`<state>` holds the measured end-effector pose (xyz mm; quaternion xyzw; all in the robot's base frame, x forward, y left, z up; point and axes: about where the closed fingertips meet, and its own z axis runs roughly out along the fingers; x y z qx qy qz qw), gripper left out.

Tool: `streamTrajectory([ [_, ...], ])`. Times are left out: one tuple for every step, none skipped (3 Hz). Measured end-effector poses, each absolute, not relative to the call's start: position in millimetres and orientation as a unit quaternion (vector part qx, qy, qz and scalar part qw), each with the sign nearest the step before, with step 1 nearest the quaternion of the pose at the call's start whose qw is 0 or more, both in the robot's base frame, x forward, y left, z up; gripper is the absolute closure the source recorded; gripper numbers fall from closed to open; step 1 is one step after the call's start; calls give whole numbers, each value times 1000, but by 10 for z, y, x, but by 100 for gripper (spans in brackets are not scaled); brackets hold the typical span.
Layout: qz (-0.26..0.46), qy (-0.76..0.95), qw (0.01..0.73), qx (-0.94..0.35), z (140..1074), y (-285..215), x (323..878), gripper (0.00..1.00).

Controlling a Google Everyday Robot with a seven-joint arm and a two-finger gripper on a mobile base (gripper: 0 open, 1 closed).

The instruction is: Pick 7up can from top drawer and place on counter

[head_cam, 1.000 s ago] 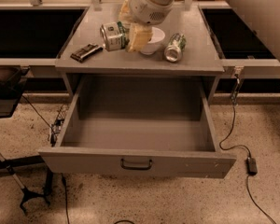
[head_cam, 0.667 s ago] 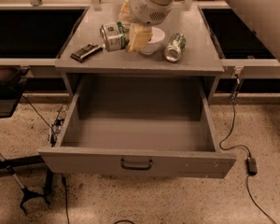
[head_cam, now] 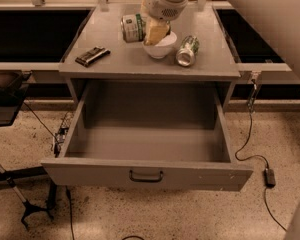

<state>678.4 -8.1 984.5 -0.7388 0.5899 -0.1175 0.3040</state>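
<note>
Moved: 7up can (head_cam: 133, 27) shifted far and right versus a second ago, now tight against the hand (head_cam: 154, 33), which moved level over the white bowl (head_cam: 160, 48). The hand is pinching the can. Can is over the counter (head_cam: 210, 66), far-left of the bowl; lifted and being carried, not released. Open top drawer (head_cam: 145, 176) holds nothing. Count: two cans (7up plus darker green can (head_cam: 187, 51)), one bowl, one dark flat packet (head_cam: 92, 55).

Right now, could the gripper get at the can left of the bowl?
Yes: the gripper already holds the can above the counter, though the bowl sits close by the gripper.
</note>
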Motion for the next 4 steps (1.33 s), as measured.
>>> streamTrajectory([
  [-154, 643, 322, -678, 9846, -327, 7314, 100],
  [-207, 712, 360, -567, 9971, -672, 7975, 100],
  [-220, 742, 373, -512, 10014, -818, 8195, 100],
  [-220, 751, 376, -497, 10014, -848, 8230, 100],
])
